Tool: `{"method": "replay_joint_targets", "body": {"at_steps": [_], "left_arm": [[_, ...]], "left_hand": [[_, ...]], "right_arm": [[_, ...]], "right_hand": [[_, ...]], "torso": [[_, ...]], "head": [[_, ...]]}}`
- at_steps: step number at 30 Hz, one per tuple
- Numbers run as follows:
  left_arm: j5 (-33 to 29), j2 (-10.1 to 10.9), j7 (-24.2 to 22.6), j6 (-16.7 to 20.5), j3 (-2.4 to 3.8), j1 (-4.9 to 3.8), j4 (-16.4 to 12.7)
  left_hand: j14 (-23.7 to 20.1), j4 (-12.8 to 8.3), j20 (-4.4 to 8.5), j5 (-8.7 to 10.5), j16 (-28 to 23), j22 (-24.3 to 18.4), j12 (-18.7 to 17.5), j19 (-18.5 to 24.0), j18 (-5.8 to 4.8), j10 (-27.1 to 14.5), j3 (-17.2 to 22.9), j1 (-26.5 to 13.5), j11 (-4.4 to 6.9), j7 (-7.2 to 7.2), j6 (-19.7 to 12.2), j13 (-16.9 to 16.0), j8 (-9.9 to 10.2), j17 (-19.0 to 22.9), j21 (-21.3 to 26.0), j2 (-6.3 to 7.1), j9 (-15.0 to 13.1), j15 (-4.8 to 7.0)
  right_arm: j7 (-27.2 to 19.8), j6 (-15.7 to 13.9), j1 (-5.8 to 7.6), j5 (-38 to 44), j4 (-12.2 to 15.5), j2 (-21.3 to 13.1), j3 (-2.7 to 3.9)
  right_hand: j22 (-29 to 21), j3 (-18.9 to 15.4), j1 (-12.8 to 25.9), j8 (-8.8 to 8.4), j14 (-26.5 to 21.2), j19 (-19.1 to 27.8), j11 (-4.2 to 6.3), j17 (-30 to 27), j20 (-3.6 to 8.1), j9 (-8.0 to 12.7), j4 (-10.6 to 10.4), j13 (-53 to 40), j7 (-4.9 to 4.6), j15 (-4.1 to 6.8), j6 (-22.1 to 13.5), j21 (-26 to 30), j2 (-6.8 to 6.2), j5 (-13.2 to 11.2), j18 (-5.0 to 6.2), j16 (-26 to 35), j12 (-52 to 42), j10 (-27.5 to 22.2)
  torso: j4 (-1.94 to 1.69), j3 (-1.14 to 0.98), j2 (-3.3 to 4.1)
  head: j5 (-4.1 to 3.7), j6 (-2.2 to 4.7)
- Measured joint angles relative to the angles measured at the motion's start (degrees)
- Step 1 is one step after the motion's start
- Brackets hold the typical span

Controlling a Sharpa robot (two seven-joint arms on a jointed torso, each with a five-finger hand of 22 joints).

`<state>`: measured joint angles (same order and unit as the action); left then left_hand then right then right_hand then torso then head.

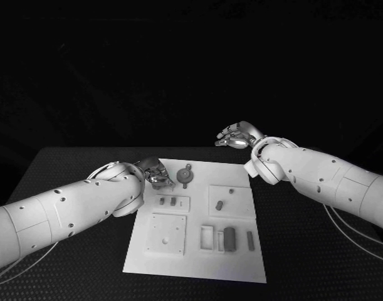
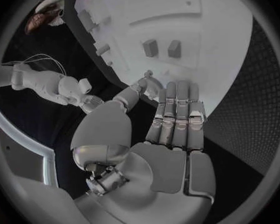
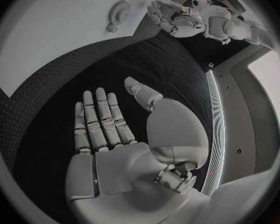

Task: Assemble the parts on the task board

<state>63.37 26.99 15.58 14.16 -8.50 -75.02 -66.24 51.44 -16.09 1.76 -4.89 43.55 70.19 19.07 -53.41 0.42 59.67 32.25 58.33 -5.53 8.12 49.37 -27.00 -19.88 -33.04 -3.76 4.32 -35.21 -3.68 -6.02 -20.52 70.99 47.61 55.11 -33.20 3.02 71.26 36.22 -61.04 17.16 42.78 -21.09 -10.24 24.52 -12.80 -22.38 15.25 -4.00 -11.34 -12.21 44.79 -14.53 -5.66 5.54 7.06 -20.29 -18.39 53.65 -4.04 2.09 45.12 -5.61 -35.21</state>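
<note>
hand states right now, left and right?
Left hand: open, fingers straight, holding nothing, at the task board edge.
Right hand: open, fingers apart, holding nothing, just past the far edge of the black table.

Black tabletop [image 1: 74,163], fine textured weave-like surface, dark and matte. It extends out past the white plate on all sides in the head view. Same dotted texture on the tabletop shows in both wrist views [image 2: 252,99] [image 3: 59,104]. Thin pale cables [image 1: 354,229] hang over the tabletop on the right side, and more cables [image 1: 10,269] run at the lower left. Background behind the tabletop is plain black, no detail visible.
</note>
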Motion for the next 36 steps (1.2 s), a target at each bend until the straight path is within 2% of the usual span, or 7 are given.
{"method": "replay_joint_targets", "body": {"at_steps": [4,9,15,17,26,32,36], "left_arm": [[4.70,-1.41,-4.51,2.49,-0.17,0.15,1.48],[10.66,-3.16,-8.32,5.51,-0.41,0.39,2.98],[16.68,-4.81,-10.52,7.09,-2.40,0.46,4.84],[17.81,-5.08,-10.84,7.29,-2.80,0.55,5.34],[20.70,-6.25,-11.55,7.30,-2.95,1.85,6.60],[21.47,-6.73,-11.66,7.26,-2.91,1.97,6.94],[21.76,-6.88,-11.71,7.24,-2.90,1.99,7.01]], "left_hand": [[1.28,-0.35,0.61,0.74,1.00,-0.75,-2.47,-1.39,0.00,0.90,1.77,5.43,-0.43,0.04,0.90,3.35,0.96,0.84,0.00,1.36,2.04,0.50],[1.71,-0.35,1.02,0.74,1.45,-1.03,-4.56,-2.21,-0.01,1.56,1.77,7.89,-0.69,-0.16,1.10,5.70,1.89,1.46,0.00,2.63,3.39,0.92],[4.78,-0.35,2.17,1.18,3.78,-0.93,-7.14,-5.42,-0.01,1.99,0.97,8.48,-1.10,-0.16,1.09,8.03,2.75,1.54,-0.91,3.22,4.59,2.34],[5.34,-0.35,2.54,1.18,4.34,-0.80,-7.65,-6.06,0.00,1.99,0.97,8.48,-1.10,-0.16,1.10,8.49,2.80,1.39,-0.93,3.22,4.86,2.61],[10.00,-0.19,4.03,1.18,7.78,0.84,-9.80,-11.18,0.47,2.72,0.49,8.88,-0.79,-0.36,1.30,10.26,3.29,0.22,-2.71,3.26,5.80,3.67],[12.55,-0.22,4.50,1.18,12.18,3.56,-11.76,-14.53,0.89,2.11,-0.12,9.26,-0.10,-0.76,0.24,11.37,4.41,-1.57,-5.18,3.42,6.73,4.19],[13.99,-0.22,4.86,1.18,15.46,4.76,-12.73,-16.53,0.94,1.83,-0.12,9.52,-0.23,-1.16,-0.16,12.16,4.79,-2.56,-6.87,3.68,7.33,4.60]], "right_arm": [[-0.01,0.00,0.00,-0.02,-0.12,0.16,0.00],[-0.02,0.01,0.00,-0.04,-0.30,0.40,0.00],[-0.04,0.02,0.00,-0.05,-0.30,0.63,0.00],[-0.04,0.02,0.00,-0.06,-0.29,0.63,0.00],[-0.04,0.02,0.00,-0.08,-0.15,0.61,0.00],[-0.04,0.02,0.01,-0.09,-0.03,0.71,0.00],[-0.04,0.02,0.01,-0.10,-0.01,0.74,0.00]], "right_hand": [[0.00,0.00,0.00,0.00,0.00,0.00,0.00,0.00,0.00,0.00,0.00,0.00,0.00,0.01,0.00,0.00,0.00,0.00,0.01,0.00,0.00,0.00],[0.00,0.00,0.00,0.00,0.01,0.00,0.00,0.05,0.00,0.05,0.00,0.00,0.00,0.01,0.00,0.00,0.00,0.00,0.00,0.00,0.00,0.00],[0.05,0.00,0.00,0.00,0.01,0.00,0.00,0.05,0.00,0.05,0.00,0.00,0.00,0.01,0.00,0.00,0.00,0.00,0.00,0.00,0.00,0.00],[0.05,0.00,0.00,0.00,0.01,0.00,0.00,0.05,0.00,0.05,0.00,0.00,0.00,0.01,0.00,0.00,0.00,0.00,0.00,0.00,0.00,0.00],[0.05,0.00,0.00,0.00,0.01,-0.21,0.00,0.04,0.21,0.04,0.00,0.00,0.00,0.01,0.00,0.00,0.00,0.00,0.00,0.00,0.00,0.00],[0.10,0.00,0.00,0.00,0.01,-0.21,0.00,0.04,0.21,0.04,0.00,0.00,0.00,0.01,0.00,0.00,0.00,0.00,0.00,0.00,0.00,0.00],[0.10,0.00,0.00,0.00,0.01,-0.21,0.00,0.09,0.21,0.04,0.00,0.00,0.00,0.01,0.00,0.00,0.00,0.00,0.00,0.00,0.00,0.00]], "torso": [[0.05,-0.03,0.02],[0.08,-0.05,0.04],[0.10,-0.05,0.08],[0.10,-0.06,0.08],[0.09,-0.04,0.10],[0.06,0.00,0.07],[0.05,0.00,0.04]], "head": [[0.03,0.16],[-0.09,0.32],[-0.26,0.48],[-0.36,0.48],[-0.76,0.32],[-0.88,0.25],[-0.94,0.21]]}}
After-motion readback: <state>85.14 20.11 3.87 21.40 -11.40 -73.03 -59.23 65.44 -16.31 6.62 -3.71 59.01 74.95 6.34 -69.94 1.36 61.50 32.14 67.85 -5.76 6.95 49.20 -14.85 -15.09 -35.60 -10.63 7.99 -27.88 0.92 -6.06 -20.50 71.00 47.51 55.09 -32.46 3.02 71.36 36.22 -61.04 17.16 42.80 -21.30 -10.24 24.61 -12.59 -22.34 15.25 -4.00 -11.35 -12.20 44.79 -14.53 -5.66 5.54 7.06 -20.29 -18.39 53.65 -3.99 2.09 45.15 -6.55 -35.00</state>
